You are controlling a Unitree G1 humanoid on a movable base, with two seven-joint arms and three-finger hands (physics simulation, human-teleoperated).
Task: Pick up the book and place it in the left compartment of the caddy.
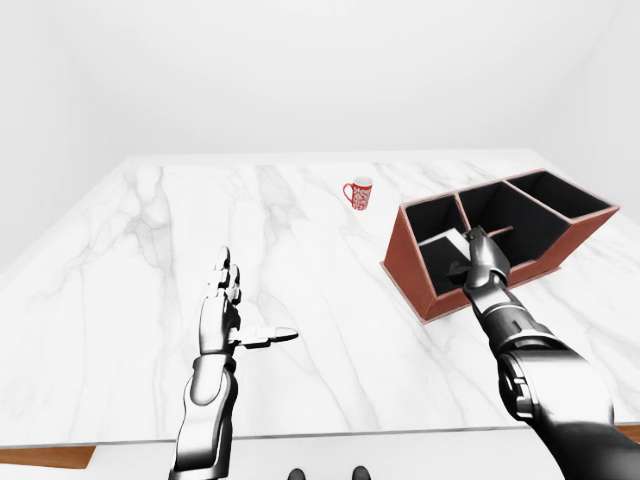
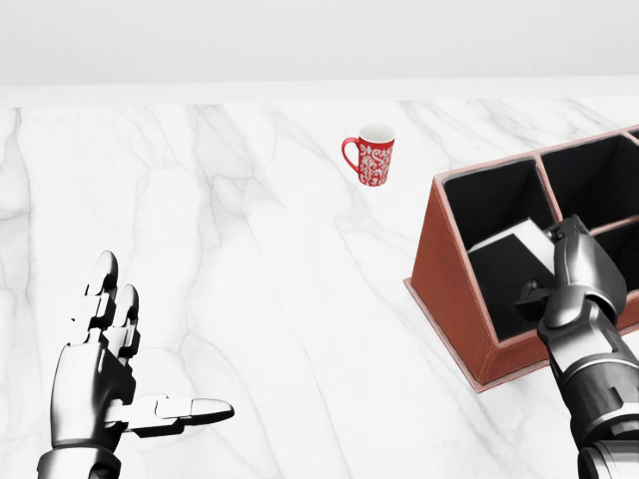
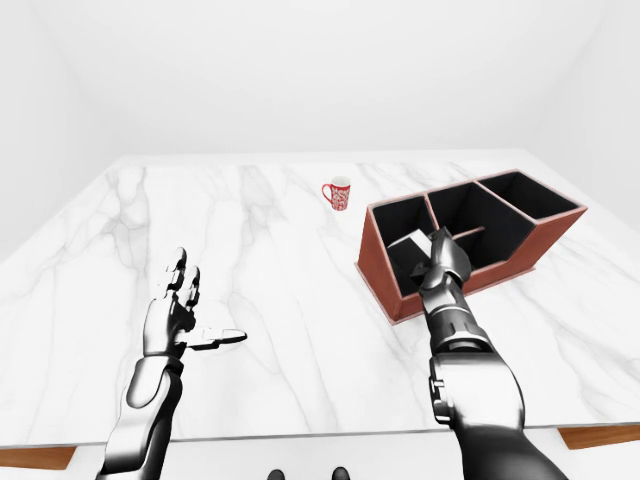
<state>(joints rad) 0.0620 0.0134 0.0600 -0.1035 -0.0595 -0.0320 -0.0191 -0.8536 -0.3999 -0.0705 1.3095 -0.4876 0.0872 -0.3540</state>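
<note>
White marble tabletop (image 2: pixel 250 299): caddy (image 2: pixel 454 289) at right, red mug (image 2: pixel 371 160) beyond.
I see right hand (image 2: pixel 569 274) clamped on book (image 2: pixel 514 242) in left compartment; left hand (image 2: pixel 110 384) spread apart.

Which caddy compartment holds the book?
The compartment at the head view's left end of the caddy: the pale book leans there by the right hand; the others are empty.

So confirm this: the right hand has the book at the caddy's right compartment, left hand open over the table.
Wrong compartment. In the head view the right hand holds the book at the caddy's left compartment, the one nearest the red mug. The left hand is open over the table, as you said.
</note>
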